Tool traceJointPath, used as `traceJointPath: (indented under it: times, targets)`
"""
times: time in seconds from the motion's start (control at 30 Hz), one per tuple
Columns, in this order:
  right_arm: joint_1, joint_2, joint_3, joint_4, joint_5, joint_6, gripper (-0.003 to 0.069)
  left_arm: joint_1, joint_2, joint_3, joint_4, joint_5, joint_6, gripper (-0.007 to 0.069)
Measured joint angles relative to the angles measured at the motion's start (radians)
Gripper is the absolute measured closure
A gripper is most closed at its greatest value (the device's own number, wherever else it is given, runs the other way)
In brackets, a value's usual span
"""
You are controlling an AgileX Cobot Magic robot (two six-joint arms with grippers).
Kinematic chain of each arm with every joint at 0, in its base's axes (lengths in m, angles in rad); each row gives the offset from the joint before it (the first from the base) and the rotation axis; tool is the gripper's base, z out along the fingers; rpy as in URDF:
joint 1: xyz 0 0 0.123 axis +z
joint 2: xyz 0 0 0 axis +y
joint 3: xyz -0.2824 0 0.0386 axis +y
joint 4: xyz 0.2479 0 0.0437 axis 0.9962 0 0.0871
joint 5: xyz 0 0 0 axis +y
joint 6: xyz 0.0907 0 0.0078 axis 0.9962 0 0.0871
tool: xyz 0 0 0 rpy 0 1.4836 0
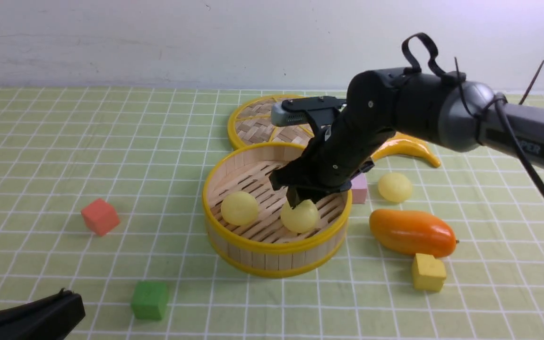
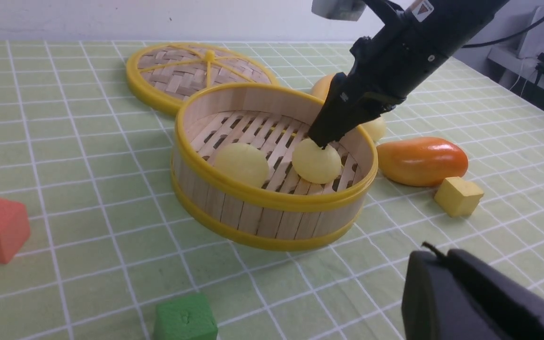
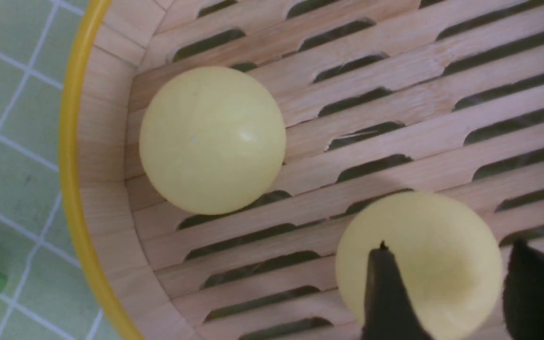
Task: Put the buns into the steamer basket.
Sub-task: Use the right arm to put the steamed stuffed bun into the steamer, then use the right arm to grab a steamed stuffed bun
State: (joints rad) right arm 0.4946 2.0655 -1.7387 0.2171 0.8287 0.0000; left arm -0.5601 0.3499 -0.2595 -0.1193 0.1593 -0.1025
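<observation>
Right arm [image 1: 442, 108]: glossy black housings at the wrist, a rounded dark grey joint behind, then a grey link. The link carries pale lettering [image 1: 529, 150], only partly legible, seemingly ending in "PER". Small bright screw heads [image 1: 370, 103] dot the black casing. A black cable [image 1: 536, 174] runs along the link under cable ties, with a black strap loop [image 1: 420, 47] above. A grey camera module [image 1: 293, 113] sits on a black bracket. Right gripper [image 1: 301, 199]: matte black, jaws tapering to wedge tips. Left arm [image 1: 26, 316]: smooth black casing only.
</observation>
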Motion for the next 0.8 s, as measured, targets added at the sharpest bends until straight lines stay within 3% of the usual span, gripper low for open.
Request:
traceJointPath:
  times: [0.17,0.33,0.47,0.8]
  targets:
    - [-0.043,-0.072,-0.036,-0.092,0.096,0.012,0.0225,0.0,0.0,0.0,0.0,0.0,0.0,0.0601]
    - [-0.192,-0.075,-0.039,-0.19,0.142,0.106,0.0253,0.0,0.0,0.0,0.0,0.0,0.0,0.0593]
    - [-0.281,-0.01,-0.039,-0.165,0.107,0.117,0.029,0.0,0.0,0.0,0.0,0.0,0.0,0.0588]
    - [-0.31,0.061,-0.038,-0.095,-0.001,0.113,0.0311,0.0,0.0,0.0,0.003,0.0,0.0,0.0586]
